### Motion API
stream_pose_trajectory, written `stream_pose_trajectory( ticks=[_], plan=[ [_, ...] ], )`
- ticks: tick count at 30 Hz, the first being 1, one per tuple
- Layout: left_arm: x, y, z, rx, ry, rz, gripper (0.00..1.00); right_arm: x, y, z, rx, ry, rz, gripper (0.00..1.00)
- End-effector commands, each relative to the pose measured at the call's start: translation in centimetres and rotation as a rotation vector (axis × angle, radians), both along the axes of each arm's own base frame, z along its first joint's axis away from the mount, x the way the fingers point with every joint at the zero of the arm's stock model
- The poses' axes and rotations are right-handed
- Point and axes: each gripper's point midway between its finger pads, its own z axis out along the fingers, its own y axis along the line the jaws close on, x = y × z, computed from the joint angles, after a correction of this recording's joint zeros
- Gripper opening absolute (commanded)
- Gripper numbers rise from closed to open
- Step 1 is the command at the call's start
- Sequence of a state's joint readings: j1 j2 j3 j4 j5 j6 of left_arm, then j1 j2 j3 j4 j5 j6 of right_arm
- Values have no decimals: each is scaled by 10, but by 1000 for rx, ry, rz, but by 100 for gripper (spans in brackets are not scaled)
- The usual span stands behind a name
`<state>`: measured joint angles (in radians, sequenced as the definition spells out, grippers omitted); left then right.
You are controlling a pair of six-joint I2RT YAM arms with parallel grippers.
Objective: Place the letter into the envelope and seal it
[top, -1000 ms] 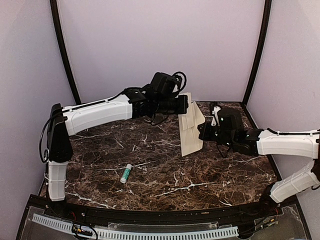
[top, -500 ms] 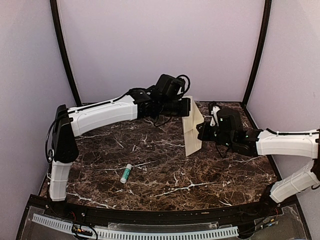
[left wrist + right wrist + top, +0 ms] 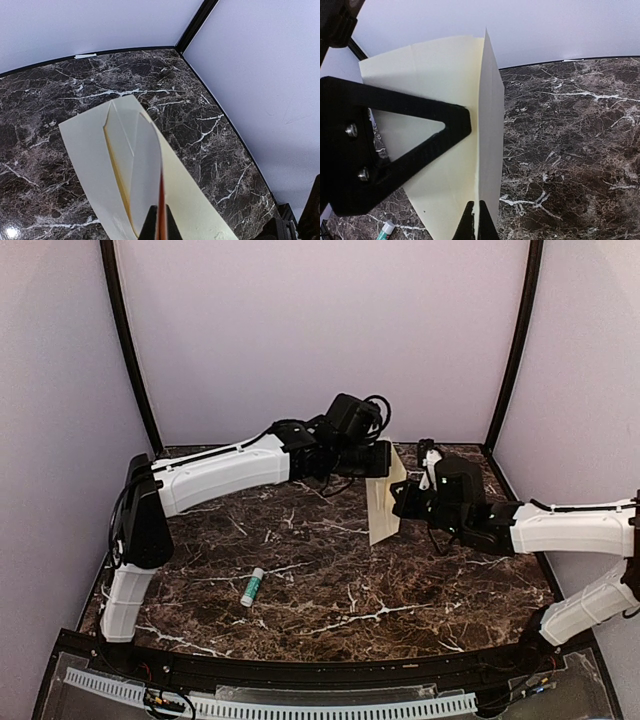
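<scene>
The cream envelope (image 3: 384, 502) is held upright above the table between both grippers. My left gripper (image 3: 386, 462) is shut on its upper edge, and in the left wrist view (image 3: 161, 227) the jaws pinch one thin wall. The envelope (image 3: 90, 150) bows open there, and a thin tan strip inside, probably the letter's edge (image 3: 116, 172), shows along the mouth. My right gripper (image 3: 402, 506) is shut on the envelope's right edge, and its jaws (image 3: 479, 222) pinch a paper layer of the envelope (image 3: 440, 90). Most of the letter is hidden.
A green glue stick with a white cap (image 3: 252, 586) lies on the marble table (image 3: 330, 580) at the front left and shows in the right wrist view (image 3: 385, 231). The left gripper's black finger (image 3: 395, 130) crosses in front of the envelope. Booth walls stand close behind.
The left arm has swung right toward the right gripper. The envelope has turned more edge-on and looks narrower from above. The right gripper has barely moved.
</scene>
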<state>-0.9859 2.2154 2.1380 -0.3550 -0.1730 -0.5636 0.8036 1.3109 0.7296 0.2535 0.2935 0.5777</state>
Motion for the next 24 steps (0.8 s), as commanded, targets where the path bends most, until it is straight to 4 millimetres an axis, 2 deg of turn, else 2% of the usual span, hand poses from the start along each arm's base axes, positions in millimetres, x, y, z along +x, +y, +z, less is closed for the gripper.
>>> stream_pose_trajectory(
  ticks=[1,9,16,24],
  plan=[
    [-6,-5,-1,-4,38,-9,0,6,0,9,45,-62,-34,0],
    [-11,-6,-15,5,91,-7,0,8,-2,8,71,-124,-52,0],
    [-6,-5,-26,11,119,20,0,-1,5,17,67,-197,-9,0],
    [7,-2,-22,-13,119,52,0,-14,10,17,40,-224,25,0]
  ],
)
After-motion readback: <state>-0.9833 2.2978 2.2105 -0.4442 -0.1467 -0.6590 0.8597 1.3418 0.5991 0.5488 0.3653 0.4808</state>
